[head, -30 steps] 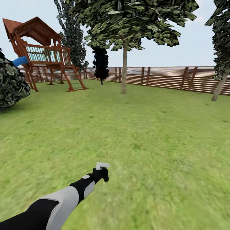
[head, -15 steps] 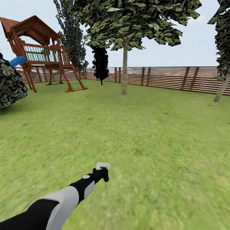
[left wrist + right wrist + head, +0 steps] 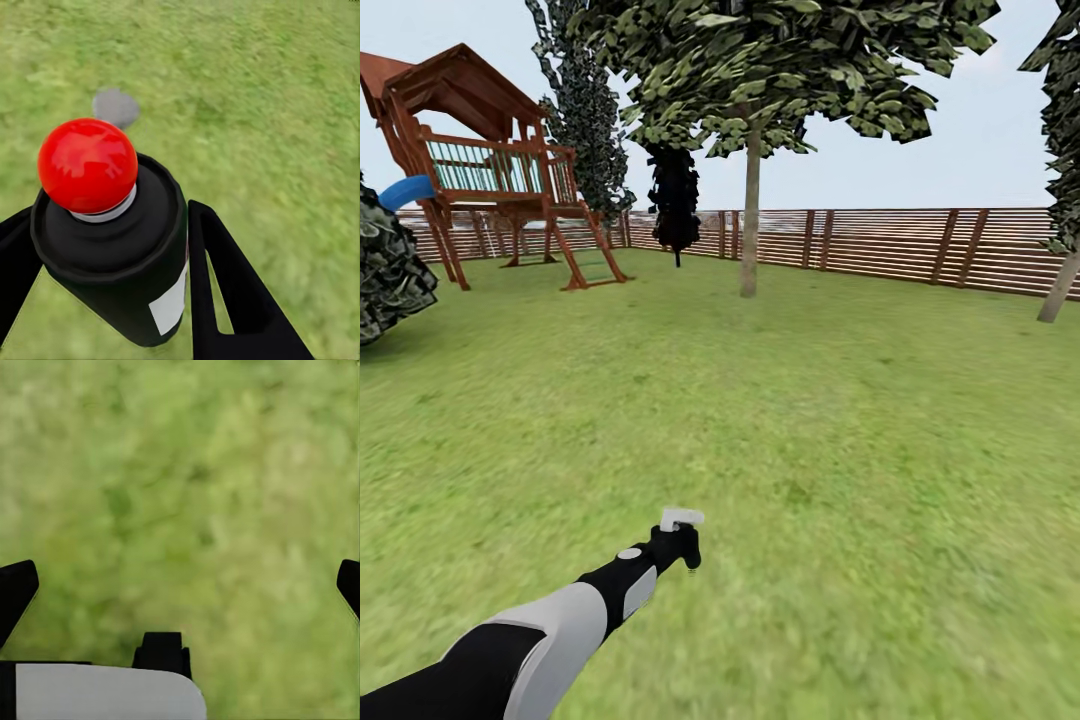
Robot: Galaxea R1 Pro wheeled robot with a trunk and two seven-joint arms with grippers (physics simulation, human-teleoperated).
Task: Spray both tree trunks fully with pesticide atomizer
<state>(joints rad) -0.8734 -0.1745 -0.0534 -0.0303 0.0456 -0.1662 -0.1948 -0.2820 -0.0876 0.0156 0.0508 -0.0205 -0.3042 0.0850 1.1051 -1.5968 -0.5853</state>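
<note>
Left pincer (image 3: 112,262) clamps the dark, white-labelled, red-knobbed pesticide atomizer (image 3: 112,247), held low over green lawn (image 3: 810,420). Right pincer (image 3: 180,585) spread wide, holding nothing. Grey-brown tree trunk (image 3: 750,215) stands far ahead.

Black pesticide atomizer (image 3: 120,262) with red cap, green lawn (image 3: 810,420), brown slatted fence (image 3: 900,245).

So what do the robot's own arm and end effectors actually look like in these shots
The left arm is a rounded tube with a black shell, a light grey forearm panel, a black wrist and a small grey disc on top. The left end effector has flat matte black fingers, one with a triangular cutout. The right end effector shows black fingertips and a white-grey housing.
</note>
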